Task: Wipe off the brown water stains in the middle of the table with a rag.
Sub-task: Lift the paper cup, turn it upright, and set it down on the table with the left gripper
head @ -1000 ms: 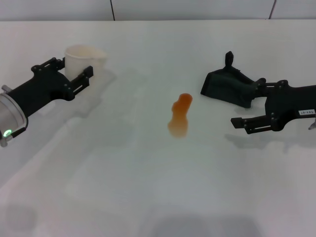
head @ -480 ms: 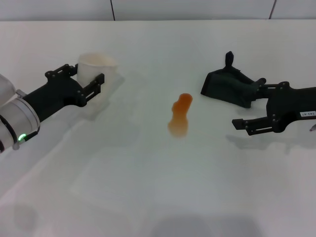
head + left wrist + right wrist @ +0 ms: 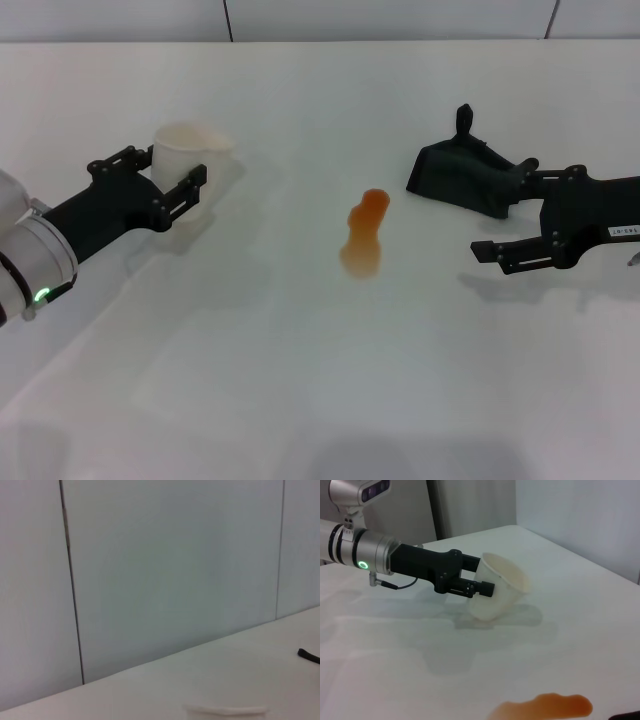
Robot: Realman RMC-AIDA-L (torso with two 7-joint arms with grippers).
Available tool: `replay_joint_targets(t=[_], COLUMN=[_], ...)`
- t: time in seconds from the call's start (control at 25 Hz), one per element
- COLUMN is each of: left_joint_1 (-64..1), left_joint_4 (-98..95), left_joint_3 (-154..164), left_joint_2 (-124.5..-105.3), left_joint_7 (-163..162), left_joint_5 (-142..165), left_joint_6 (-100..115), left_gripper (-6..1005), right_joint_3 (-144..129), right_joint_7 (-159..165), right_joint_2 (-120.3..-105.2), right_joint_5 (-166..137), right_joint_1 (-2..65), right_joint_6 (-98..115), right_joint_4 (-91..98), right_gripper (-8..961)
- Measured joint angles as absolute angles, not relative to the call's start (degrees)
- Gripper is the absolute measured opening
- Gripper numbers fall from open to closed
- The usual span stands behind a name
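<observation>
Orange-brown stains [image 3: 363, 234] sit mid-table [image 3: 320, 380]. At three o'clock we see the right gripper [image 3: 515, 214], fingers spread, its upper finger above a dark rag [image 3: 458, 176]. At nine o'clock the left gripper [image 3: 171, 178] clasps a tilted white cup [image 3: 186, 162], partly hidden.

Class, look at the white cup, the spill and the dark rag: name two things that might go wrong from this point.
The left gripper holds the white cup tilted, so any leftover liquid could spill onto the table. The right gripper, open beside the rag, might push it instead of grasping, leaving the brown water stains unwiped.
</observation>
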State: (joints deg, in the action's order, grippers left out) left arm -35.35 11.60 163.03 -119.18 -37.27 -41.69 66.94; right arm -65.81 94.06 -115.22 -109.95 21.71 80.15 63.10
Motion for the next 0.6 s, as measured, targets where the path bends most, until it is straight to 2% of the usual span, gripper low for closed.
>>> replay_joint_targets(t=[0.6], left_joint_1=[-34.7], left_joint_4=[11.4], left_joint_3=[163.0], left_joint_2=[-119.35], left_joint_7=[-36.5], left_joint_5=[-39.9], left_joint_6=[67.2], left_gripper=[600], right_joint_3=[-65.6], right_joint_7=[93.9], right_joint_2=[-115.13], right_joint_5=[-110.0], right_joint_1=[21.8], right_joint_6=[80.4], right_joint_4=[63.3], right_gripper=[774])
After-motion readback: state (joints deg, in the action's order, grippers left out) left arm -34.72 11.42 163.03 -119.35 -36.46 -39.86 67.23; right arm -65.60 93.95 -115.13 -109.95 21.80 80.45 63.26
